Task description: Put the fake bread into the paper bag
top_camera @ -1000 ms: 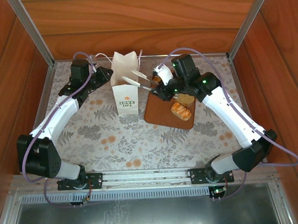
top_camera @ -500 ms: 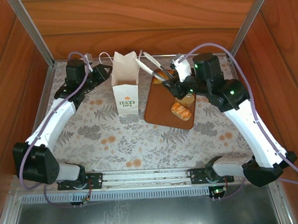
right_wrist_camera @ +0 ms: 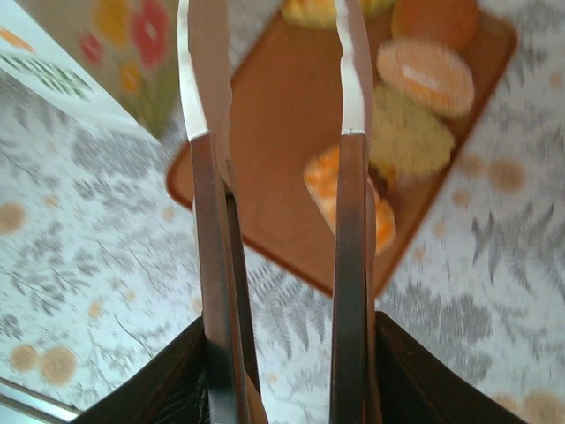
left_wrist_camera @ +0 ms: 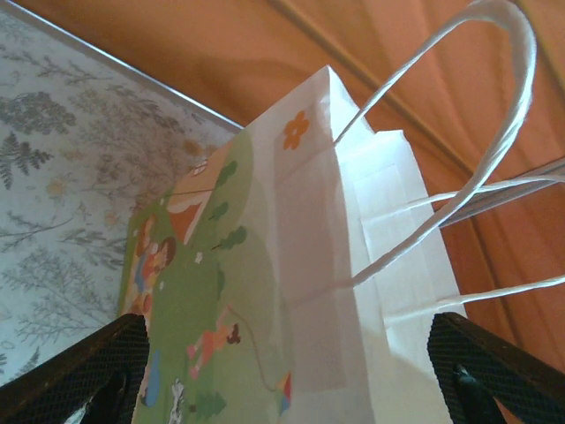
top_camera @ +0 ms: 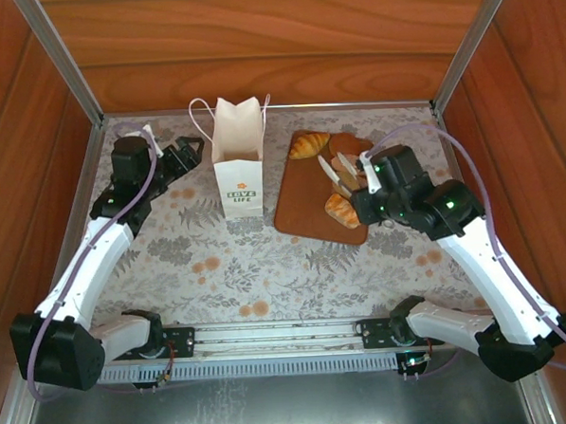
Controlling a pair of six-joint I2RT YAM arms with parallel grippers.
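Seen from above, a floral-patterned bench (top_camera: 229, 262) sits inside wooden walls, with two robot arms reaching in from the 6 o'clock edge.

The white paper bag (top_camera: 237, 157) stands upright at about 11 o'clock from the bench centre. Its top is open, its cord handles are up, and green "LOVE LIFE" lettering faces the arms.

The left gripper (top_camera: 187, 149) is just beside the bag, on its 9 o'clock side. In the left wrist view the left gripper (left_wrist_camera: 282, 371) has its dark fingers (left_wrist_camera: 79, 380) spread to the far corners of the picture. The paper bag (left_wrist_camera: 265, 291) rises between them, and its printed side shows cartoon figures on green. I cannot tell whether either finger touches the paper.

A brown board (top_camera: 302, 206) lies at about 1 o'clock from the bench centre, near the bag on the bag's 3 o'clock side. The fake bread (top_camera: 343, 211) lies on this board, not in the bag. A croissant (top_camera: 308, 145) is at the board's 12 o'clock end and a glazed roll is near its 5 o'clock edge. More rolls lie between the two, partly hidden.

The right gripper (top_camera: 363, 191) is over the board's 3 o'clock side, pinching a pair of tongs (top_camera: 336, 171) by the handles. The pale tips point toward 11 o'clock above the middle rolls.

In the right wrist view the right gripper (right_wrist_camera: 287, 362) is clamped on the tongs (right_wrist_camera: 207, 221). The two tong arms stand apart with nothing between them. Beyond them are the board (right_wrist_camera: 274, 115) and the fake bread (right_wrist_camera: 410, 132), somewhat blurred.
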